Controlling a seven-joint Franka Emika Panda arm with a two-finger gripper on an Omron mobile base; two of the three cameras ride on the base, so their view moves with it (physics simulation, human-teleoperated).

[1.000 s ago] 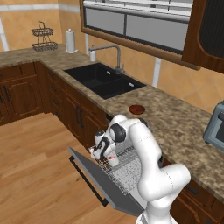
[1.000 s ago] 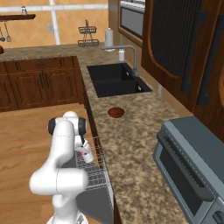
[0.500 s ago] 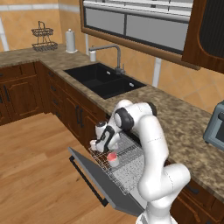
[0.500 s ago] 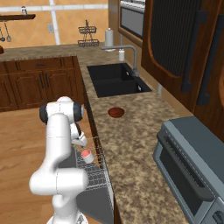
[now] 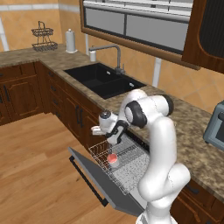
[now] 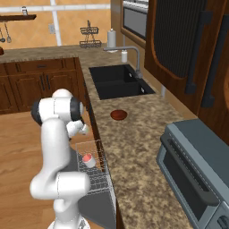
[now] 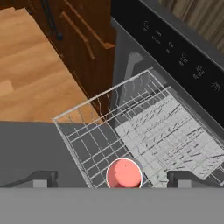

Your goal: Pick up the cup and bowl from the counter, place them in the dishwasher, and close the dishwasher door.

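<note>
The white cup [image 5: 113,159] with its pink-red inside stands upright in the white wire rack [image 5: 127,153] of the open dishwasher. My gripper [image 5: 110,138] hangs a little above it, open and empty. In the hand view the cup [image 7: 124,173] lies straight below, between the spread fingertips [image 7: 41,178]. From the right I see the cup [image 6: 87,159] in the rack under my gripper [image 6: 79,132]. The dark reddish-brown bowl [image 6: 119,115] sits on the counter [image 6: 134,147] behind the dishwasher. The dishwasher door [image 5: 87,168] slants outward, only partway open.
A black sink [image 5: 103,81] with a faucet is set in the counter to the left. A grey toaster oven [image 6: 197,170] stands at the right end. The door's black bar handle [image 5: 87,181] juts over the wooden floor [image 5: 39,175]. Dark cabinet doors [image 7: 83,39] flank the dishwasher.
My gripper opened and let go of the cup in the rack, then rose away from it. The cup stays standing where it was set.
</note>
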